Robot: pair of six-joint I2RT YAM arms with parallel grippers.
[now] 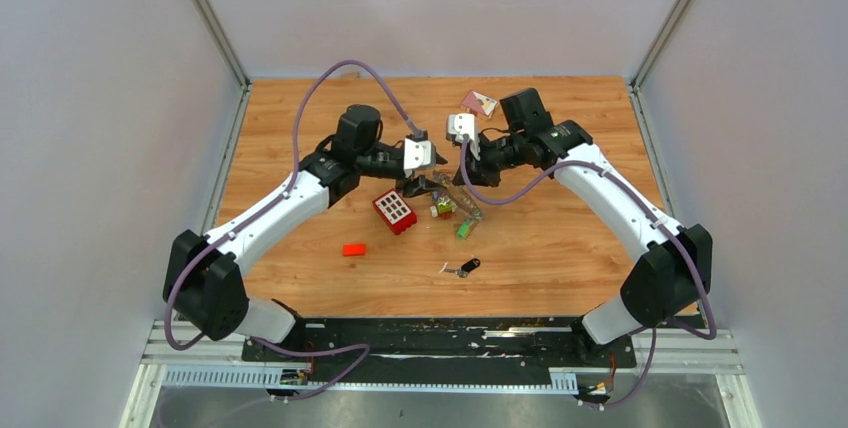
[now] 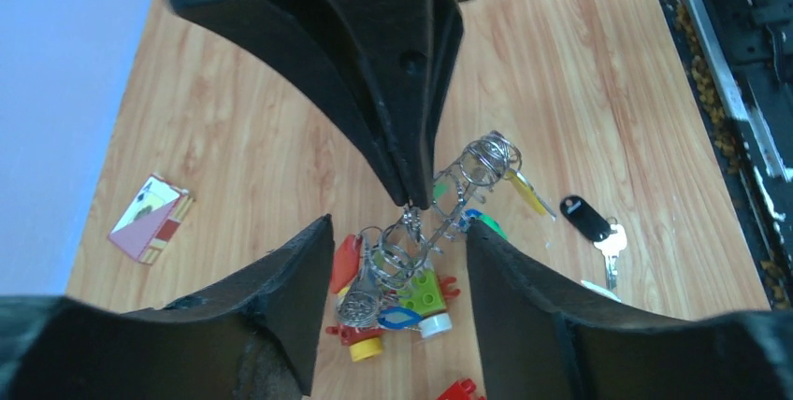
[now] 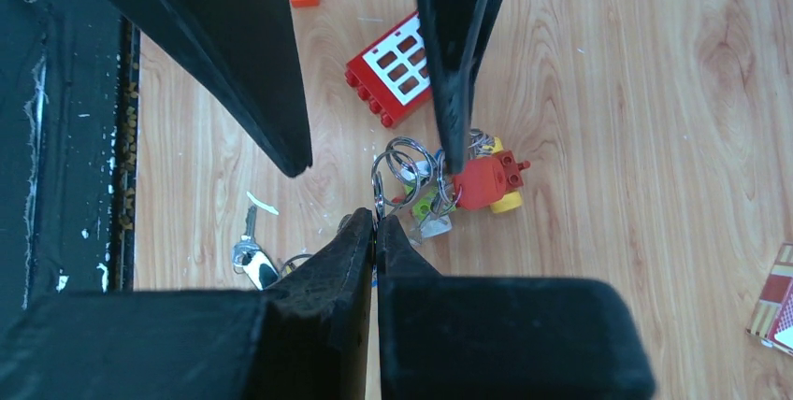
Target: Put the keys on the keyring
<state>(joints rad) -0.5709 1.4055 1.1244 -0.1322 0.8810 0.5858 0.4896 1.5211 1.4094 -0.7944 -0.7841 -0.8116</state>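
Bright, even, diffuse light fills all three views. On the wooden table [image 1: 560, 238] the shadows under the arms are soft and faint. The overhead view is sharp throughout, and its side walls lean outward towards the edges. In the wrist views the near black fingers [image 2: 271, 316] are dark, featureless and slightly soft. The keyring [image 2: 468, 176] shows small glints, and the wall [image 2: 56, 64] takes a blue cast.

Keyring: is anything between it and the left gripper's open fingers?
Nothing visible. The keyring hangs straight ahead of the open left gripper, pinched by the right gripper; the toy car lies beyond it, not between.
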